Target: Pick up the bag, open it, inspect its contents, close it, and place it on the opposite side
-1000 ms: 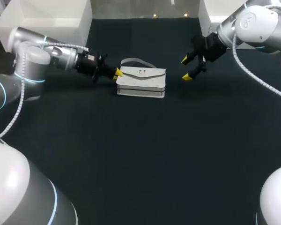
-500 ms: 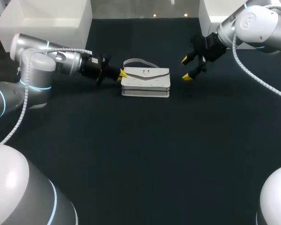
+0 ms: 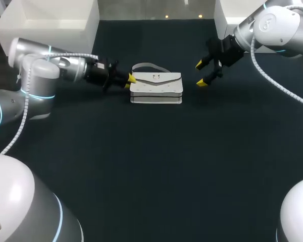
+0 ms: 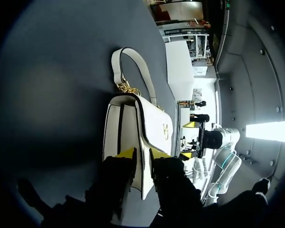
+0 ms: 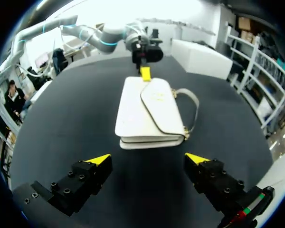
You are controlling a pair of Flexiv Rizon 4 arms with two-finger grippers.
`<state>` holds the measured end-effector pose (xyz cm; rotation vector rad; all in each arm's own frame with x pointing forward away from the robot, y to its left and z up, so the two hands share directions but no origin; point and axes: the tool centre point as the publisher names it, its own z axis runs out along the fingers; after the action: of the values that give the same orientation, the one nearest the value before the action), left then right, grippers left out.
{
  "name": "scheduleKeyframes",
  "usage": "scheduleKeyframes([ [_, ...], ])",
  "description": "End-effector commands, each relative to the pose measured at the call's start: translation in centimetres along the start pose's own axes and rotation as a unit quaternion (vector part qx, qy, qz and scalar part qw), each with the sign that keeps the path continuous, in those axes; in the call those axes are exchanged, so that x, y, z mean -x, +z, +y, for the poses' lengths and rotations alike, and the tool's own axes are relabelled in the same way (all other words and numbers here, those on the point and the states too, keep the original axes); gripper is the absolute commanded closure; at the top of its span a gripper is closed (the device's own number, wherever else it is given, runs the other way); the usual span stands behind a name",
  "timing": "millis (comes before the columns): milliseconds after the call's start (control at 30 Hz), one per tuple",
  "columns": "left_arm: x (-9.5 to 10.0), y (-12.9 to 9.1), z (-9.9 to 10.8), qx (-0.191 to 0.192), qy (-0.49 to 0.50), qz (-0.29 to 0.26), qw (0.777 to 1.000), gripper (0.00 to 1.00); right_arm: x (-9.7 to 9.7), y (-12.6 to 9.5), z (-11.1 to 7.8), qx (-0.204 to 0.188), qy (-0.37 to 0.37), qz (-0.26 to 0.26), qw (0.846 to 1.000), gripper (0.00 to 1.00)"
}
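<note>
— Where's the bag (image 3: 156, 86) from where you stand?
— Flat on the table (image 3: 151, 166), flap up, lying lengthwise between the two arms. One short end sits in the left gripper (image 4: 143, 153). The other short end points at the right gripper (image 5: 147, 159).
— Has the left one got it?
— Looks so to me. Its fingers are drawn close with the end of the flap between them, a yellow tip against each face.
— And the right?
— Spread wide, nothing between them. The bag lies straight ahead of those fingers with a gap of bare table in between, and the gripper hangs above the surface.
— So which is nearer?
— The left, plainly, since it's touching. The right would have to travel along the bag's long axis to reach its end.
— The handle (image 4: 133, 66)?
— Beyond the left fingers and off to one side, looped flat along the bag's long back edge.
— What does the next bit hang on?
— That line-up, I'd guess. Lifted from one end, the far end may droop toward the right fingers, so they'd want to meet it end-on.
</note>
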<state>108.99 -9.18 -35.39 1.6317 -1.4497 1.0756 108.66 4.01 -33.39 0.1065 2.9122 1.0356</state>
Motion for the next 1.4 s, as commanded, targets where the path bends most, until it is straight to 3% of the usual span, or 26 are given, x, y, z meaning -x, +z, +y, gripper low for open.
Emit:
scheduleKeyframes([
  [33, 0.0, -0.4, 0.2, 0.001, 0.004, 0.003, 1.000, 0.06, 0.1, 0.0, 0.0, 0.001, -0.001, 0.002, 1.000, 0.00],
  [100, -0.2, -0.6, 0.2, 0.003, 0.006, 0.002, 1.000, 0.00, 0.1, 0.0, 0.0, 0.001, -0.001, 0.002, 1.000, 0.00],
  [400, -2.2, -2.4, 0.8, 0.031, 0.045, -0.020, 0.998, 0.00, 0.1, 0.0, 0.0, 0.001, -0.001, 0.002, 1.000, 0.00],
  [633, -4.8, -5.1, 1.9, 0.051, 0.094, -0.081, 0.991, 0.00, 0.1, 0.0, 0.0, 0.001, -0.001, 0.002, 1.000, 0.00],
  [1033, -8.9, -8.8, 2.7, 0.138, 0.159, -0.206, 0.956, 0.00, 0.1, 0.0, 0.0, 0.001, -0.001, 0.002, 1.000, 0.00],
  [1400, -9.7, -10.8, 1.8, 0.173, 0.188, -0.295, 0.921, 0.00, 0.4, -0.1, 3.0, -0.128, -0.017, -0.001, 0.992, 0.00],
])
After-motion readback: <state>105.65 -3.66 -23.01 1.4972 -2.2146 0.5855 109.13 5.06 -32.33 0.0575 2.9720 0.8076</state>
